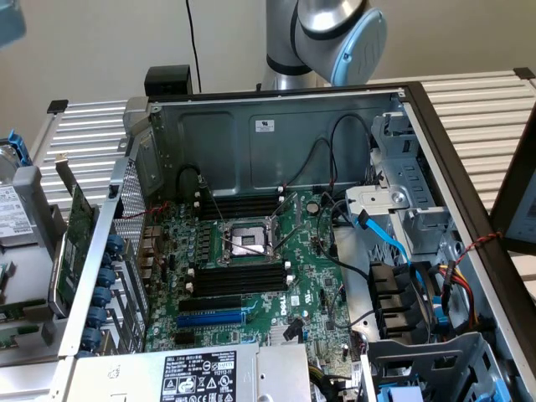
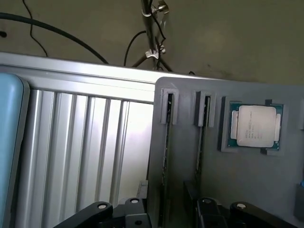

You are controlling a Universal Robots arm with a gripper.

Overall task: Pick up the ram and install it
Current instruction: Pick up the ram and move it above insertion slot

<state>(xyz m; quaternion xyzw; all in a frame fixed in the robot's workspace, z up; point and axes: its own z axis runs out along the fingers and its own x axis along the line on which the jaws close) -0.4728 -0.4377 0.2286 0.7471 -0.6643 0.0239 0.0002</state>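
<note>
Slatted bench (image 2: 85, 142) carries a grey holder (image 2: 237, 180); the ram (image 2: 166, 142) stands edge-up in it, likely light, stiff and fragile, so pinch its flat faces. End effector (image 2: 168, 213) is partly open, empty.

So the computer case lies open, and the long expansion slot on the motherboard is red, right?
Not red: the expansion slot is blue, as the exterior view shows. The computer case does lie open, with the motherboard exposed.
</note>
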